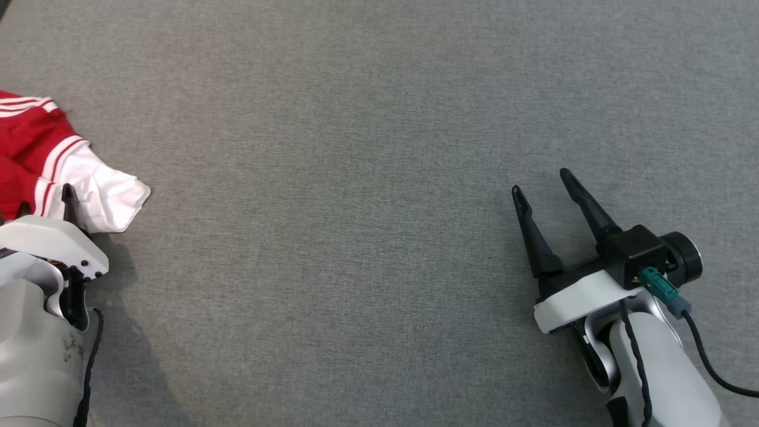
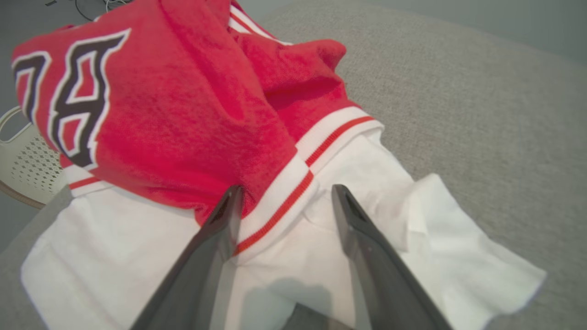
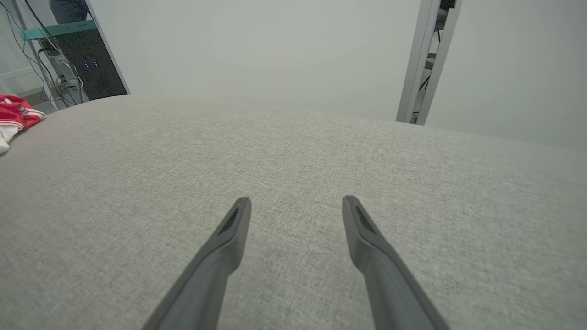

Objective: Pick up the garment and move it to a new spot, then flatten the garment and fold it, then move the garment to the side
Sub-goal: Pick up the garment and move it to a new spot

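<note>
Garment (image 2: 183,114) sits right at the left gripper (image 2: 288,190), bunched under and ahead of its fingers, and well apart from the right gripper (image 1: 542,181), far off to that gripper's left.

Grey cloth table (image 1: 356,178) lies under both arms; the stretch around the right gripper is bare fabric.

The head view shows just a corner of the garment, red with white stripes and a white flap, with one dark left finger (image 1: 68,198) standing against it. The left wrist view shows far more. Red fleece-like cloth is heaped over a white layer, and a white cuff (image 2: 293,192) with a red stripe runs between the two fingers. Beyond the left gripper's left finger, past the table edge, is a pale perforated basket (image 2: 23,160).

The right wrist view sees the garment as a small red-and-white lump beyond the table's far left. It also shows a pale wall, a metal post (image 3: 424,59) ahead to the right and a dark cabinet (image 3: 87,68) with cables ahead to the left.

Both grippers have their jaws spread wide. The left one straddles the cuff without pinching it; whether its tips touch the cloth I cannot tell. The right one holds nothing above the table.

Large black characters (image 2: 78,101) edged in white sit on the red cloth. One looks like an 8 or a B, and its neighbour is cut off by a fold.
</note>
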Available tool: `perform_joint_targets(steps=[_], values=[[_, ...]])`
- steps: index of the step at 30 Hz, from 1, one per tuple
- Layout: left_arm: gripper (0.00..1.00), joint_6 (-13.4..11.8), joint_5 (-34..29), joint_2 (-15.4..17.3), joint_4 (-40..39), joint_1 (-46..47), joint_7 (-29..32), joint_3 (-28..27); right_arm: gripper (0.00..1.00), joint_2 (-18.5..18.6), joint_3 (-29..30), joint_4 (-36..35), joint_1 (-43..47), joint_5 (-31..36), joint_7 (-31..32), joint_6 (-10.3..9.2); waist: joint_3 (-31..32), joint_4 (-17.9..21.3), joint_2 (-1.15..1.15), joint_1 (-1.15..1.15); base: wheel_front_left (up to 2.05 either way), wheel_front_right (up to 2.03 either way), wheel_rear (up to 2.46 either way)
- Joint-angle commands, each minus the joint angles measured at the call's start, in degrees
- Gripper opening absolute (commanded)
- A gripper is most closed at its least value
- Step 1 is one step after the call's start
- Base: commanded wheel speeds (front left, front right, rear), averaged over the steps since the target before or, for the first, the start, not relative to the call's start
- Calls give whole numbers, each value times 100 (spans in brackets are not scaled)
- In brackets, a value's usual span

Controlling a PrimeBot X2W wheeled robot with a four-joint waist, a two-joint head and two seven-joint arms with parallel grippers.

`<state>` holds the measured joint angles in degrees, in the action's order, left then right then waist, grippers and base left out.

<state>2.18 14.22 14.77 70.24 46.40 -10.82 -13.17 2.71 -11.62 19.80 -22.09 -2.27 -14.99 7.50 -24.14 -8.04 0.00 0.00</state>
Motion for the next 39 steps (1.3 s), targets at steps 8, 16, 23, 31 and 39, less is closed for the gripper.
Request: perform_joint_targets(steps=[8,16,23,31,39], values=[[0,24,-147,117,3,224,-334,211,100,40,119,-28,114,-158,-27,-2,200,164,0,0,0,0,0],[0,281,-489,37,-586,499,-439,664,100,40,122,9,261,-437,-27,-2,580,289,0,0,0,0,0],[0,448,-824,-618,-1304,322,-441,1344,100,40,168,61,399,-737,-26,-2,935,613,0,0,0,0,0],[0,537,-497,-1164,-1592,-31,-442,2562,100,38,263,136,573,-962,-26,-2,1224,1189,0,0,0,0,0],[0,481,1435,-1166,-2631,-458,-270,5210,100,36,191,179,636,-1147,-26,-2,1312,1750,0,0,0,0,0]])
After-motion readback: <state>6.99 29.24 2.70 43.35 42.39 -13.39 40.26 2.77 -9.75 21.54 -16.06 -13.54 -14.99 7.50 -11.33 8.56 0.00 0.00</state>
